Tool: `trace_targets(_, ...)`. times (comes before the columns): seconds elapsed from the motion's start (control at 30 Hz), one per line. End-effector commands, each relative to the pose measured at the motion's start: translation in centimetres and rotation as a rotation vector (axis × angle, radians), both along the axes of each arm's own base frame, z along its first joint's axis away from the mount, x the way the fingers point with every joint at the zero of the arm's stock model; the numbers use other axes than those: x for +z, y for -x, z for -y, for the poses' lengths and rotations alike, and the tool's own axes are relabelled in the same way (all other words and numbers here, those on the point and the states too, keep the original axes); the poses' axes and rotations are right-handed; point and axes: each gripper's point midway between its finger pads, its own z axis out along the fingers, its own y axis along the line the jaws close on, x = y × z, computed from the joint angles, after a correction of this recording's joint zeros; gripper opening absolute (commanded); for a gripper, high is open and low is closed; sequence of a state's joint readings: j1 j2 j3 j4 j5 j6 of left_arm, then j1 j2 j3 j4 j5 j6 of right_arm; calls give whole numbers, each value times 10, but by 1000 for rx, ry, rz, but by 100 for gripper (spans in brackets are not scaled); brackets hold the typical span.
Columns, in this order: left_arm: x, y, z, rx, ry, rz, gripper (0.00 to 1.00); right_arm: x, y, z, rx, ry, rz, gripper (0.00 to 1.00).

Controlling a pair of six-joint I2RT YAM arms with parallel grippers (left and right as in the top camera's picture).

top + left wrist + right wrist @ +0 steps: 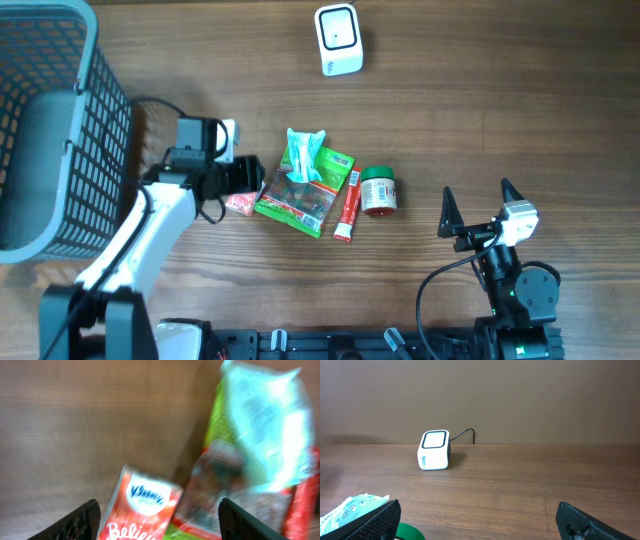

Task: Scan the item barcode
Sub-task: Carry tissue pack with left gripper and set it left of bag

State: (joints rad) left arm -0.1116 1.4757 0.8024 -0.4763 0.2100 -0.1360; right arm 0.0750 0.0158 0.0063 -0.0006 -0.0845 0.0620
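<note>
Kleenex pack (141,504) lies face-up on the desk (480,90), left of centre overhead, long axis near upright in the left wrist view. Left hand (157,510) stands open astride it, not clamping. Right hand (476,190) gapes wide, empty.

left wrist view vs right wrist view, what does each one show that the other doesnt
Only the left wrist view shows the red Kleenex pack lying between the fingers of the open left claw, with the green snack bag beside it. Only the right wrist view shows the white scanner, the open right claw and a green lid. Both show the wooden table and, apparently, the pale teal packet.
</note>
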Motion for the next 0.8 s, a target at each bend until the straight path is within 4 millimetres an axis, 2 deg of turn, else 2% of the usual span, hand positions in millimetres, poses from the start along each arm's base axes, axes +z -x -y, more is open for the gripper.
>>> trace_targets(0.0, 53, -13, 3, -17, 4, 114, 70, 1, 0, 3, -14, 9, 5, 100)
trace_targets(0.07, 47, -2, 1, -18, -2, 64, 64, 1, 0, 3, -14, 9, 5, 100)
trace_targets(0.13, 33, 13, 0, -54, -25, -5, 42, 1, 0, 3, -14, 9, 5, 100)
trace_targets(0.17, 27, 18, -1, -81, -38, -23, 40, 1, 0, 3, -14, 9, 5, 100)
trace_targets(0.37, -12, 31, 0, -183, -77, -93, 33, 1, 0, 3, -14, 9, 5, 100)
trace_targets(0.5, -15, 28, 12, -226, -98, -74, 29, 1, 0, 3, -14, 9, 5, 100)
trace_targets(0.63, -21, 31, 4, -237, -248, -74, 28, 1, 0, 3, -14, 9, 5, 100)
trace_targets(0.77, -27, 32, 4, -245, -285, -82, 28, 1, 0, 3, -14, 8, 5, 100)
